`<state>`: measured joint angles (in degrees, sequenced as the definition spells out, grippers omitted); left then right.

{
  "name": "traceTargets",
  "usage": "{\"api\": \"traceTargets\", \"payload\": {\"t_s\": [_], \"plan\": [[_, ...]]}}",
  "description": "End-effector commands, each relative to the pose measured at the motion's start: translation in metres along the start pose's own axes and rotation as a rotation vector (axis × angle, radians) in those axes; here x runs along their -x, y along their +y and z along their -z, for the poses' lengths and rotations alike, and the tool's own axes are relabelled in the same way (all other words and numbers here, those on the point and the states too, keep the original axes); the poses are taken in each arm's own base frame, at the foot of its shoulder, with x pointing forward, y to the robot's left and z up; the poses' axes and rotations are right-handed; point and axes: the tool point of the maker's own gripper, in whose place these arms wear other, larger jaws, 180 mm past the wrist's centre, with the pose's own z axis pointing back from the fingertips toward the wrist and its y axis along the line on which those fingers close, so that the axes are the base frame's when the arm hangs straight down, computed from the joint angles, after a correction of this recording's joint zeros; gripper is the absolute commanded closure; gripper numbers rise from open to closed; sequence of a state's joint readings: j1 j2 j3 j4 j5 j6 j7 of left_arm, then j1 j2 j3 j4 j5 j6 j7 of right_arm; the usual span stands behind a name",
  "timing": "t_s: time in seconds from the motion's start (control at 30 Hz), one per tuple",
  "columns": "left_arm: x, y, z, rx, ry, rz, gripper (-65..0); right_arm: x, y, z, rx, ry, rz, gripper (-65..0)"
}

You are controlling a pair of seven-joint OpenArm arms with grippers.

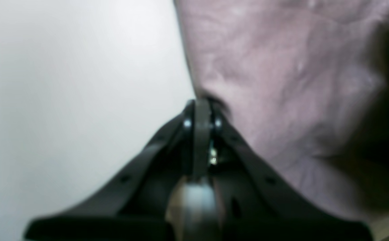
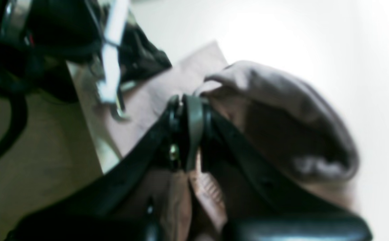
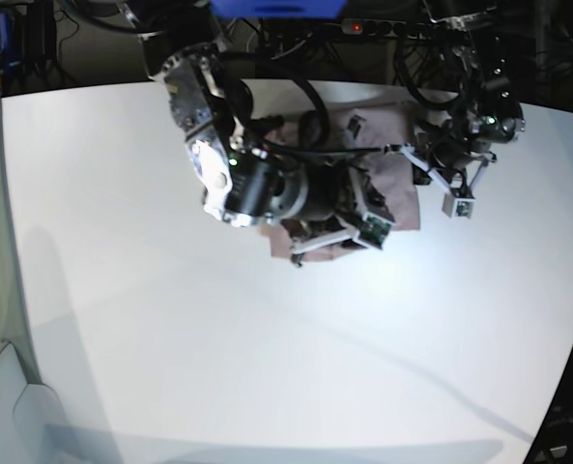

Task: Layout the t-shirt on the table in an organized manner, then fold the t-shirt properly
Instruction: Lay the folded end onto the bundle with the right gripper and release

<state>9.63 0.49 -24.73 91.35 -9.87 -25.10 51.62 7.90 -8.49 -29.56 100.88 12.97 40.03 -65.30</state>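
Your arms: black housings with silver joints | fingers (image 1: 201,115) matte black, screw heads at tips | black cables looped | green LEDs lit

item: dusty mauve short-sleeved cotton t-shirt (image 3: 402,193) | state: wrinkled, bunched, partly folded over itself, a fold lifted into a hollow hump | place: far middle of the large smooth white tabletop (image 3: 170,319), near its far edge | tabletop: curved edge, glossy
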Motion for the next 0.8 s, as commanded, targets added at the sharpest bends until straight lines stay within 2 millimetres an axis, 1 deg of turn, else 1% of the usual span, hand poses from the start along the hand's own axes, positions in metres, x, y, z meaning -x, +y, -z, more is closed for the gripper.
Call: {"api": "traceTargets", "payload": {"t_s": [0.0, 0.13, 0.27, 0.37, 0.43, 0.53, 0.57, 0.6, 0.63, 0.67, 0.7, 0.77], "plan": [[0.003, 0.003, -0.001, -0.015, 0.024, 0.013, 0.0, -0.013, -0.001, 0.001, -0.01, -0.04, -0.009, 0.0], [0.003, 0.003, -0.002, -0.016, 0.023, 0.014, 0.0, 0.001, 0.005, 0.018, -0.057, 0.009, 0.01, 0.0], [0.003, 0.003, -0.003, -0.017, 0.021, 0.016, 0.0, -0.001, 0.006, 0.02, -0.062, -0.012, 0.017, 0.0], [0.003, 0.004, -0.002, -0.018, 0.022, 0.014, 0.0, -0.004, 0.001, 0.019, -0.052, -0.01, 0.004, -0.6], [0.003, 0.004, -0.003, -0.018, 0.021, 0.015, 0.0, -0.001, -0.001, 0.018, -0.049, 0.014, -0.001, -6.3], [0.002, 0.004, -0.003, -0.018, 0.019, 0.016, 0.0, 0.001, -0.001, 0.016, -0.046, 0.037, -0.006, -21.9], [0.002, 0.004, -0.003, -0.018, 0.019, 0.016, 0.0, -0.001, 0.0, 0.013, -0.047, 0.032, -0.009, -27.6], [0.002, 0.004, -0.003, -0.019, 0.018, 0.014, 0.0, -0.008, 0.002, 0.009, -0.054, 0.006, -0.011, -33.0], [0.002, 0.004, -0.003, -0.018, 0.018, 0.013, 0.0, -0.018, 0.004, 0.003, -0.056, -0.034, -0.016, -37.0], [0.002, 0.005, -0.003, -0.019, 0.018, 0.014, 0.0, -0.028, 0.006, -0.005, -0.059, -0.072, -0.022, -40.0], [0.002, 0.007, -0.004, -0.024, 0.019, 0.018, 0.0, -0.034, 0.007, -0.012, -0.055, -0.102, -0.025, -40.9], [0.008, 0.013, -0.007, -0.033, 0.033, 0.024, 0.0, -0.044, 0.001, -0.027, -0.018, -0.151, -0.025, -40.9]]}}
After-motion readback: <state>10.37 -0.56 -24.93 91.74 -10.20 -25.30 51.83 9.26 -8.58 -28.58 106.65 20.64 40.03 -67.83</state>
